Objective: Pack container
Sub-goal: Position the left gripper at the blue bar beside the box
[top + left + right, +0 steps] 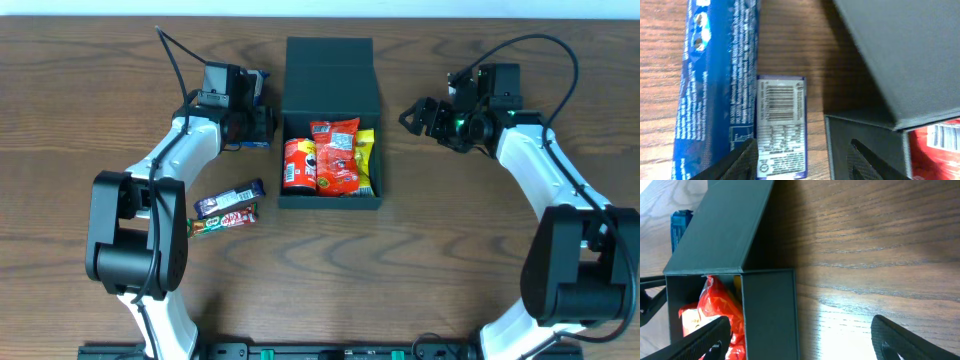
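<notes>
The container point(330, 75) sits at the centre of the table point(470, 250). Its lid is open toward 12 o'clock, and a red can point(298, 165), a red packet point(336, 155) and a yellow packet point(366, 160) lie inside. The left gripper point(262, 125) hangs at the container's 9 o'clock, spread and pinching nothing. Its wrist view shows a barcoded packet point(781, 125) beside a long blue packet point(715, 75). The right gripper point(410, 115) hovers at 3 o'clock, spread wide and empty. A blue bar point(230, 200) and a red-green bar point(222, 220) lie at 8 o'clock.
</notes>
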Motion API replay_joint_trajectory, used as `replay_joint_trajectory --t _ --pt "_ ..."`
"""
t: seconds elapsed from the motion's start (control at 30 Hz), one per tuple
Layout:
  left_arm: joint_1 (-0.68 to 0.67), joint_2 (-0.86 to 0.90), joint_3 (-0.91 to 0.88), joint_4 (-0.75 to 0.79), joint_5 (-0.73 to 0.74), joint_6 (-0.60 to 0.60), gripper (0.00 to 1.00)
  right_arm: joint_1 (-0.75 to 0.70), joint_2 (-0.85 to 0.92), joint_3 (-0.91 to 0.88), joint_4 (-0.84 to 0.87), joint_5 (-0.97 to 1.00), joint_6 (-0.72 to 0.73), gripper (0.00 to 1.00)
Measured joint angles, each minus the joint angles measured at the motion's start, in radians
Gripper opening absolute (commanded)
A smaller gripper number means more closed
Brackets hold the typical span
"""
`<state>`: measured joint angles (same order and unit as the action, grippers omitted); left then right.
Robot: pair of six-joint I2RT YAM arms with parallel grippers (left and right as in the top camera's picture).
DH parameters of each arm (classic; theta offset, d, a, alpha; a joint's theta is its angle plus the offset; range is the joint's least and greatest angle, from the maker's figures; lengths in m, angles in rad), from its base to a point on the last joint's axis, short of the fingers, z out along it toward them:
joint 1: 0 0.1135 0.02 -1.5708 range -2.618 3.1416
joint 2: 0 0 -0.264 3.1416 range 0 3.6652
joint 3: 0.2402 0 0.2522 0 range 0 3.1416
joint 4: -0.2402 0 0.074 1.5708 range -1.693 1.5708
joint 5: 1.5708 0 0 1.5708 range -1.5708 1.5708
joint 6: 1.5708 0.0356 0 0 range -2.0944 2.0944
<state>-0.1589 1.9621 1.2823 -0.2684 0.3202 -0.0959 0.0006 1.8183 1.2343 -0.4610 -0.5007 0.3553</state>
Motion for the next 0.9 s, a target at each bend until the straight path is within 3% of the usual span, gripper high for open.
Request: replay_joint_trajectory --t 0.57,0.9 --pt "-0.006 0.000 0.000 -0.004 -0.110 0.026 0.59 0.000 0.000 0.000 0.000 0.000 0.000 0.92" --pt "-0.098 0.010 0.000 -0.005 -0.168 0.052 0.58 0.000 0.000 0.000 0.000 0.000 0.000 0.95"
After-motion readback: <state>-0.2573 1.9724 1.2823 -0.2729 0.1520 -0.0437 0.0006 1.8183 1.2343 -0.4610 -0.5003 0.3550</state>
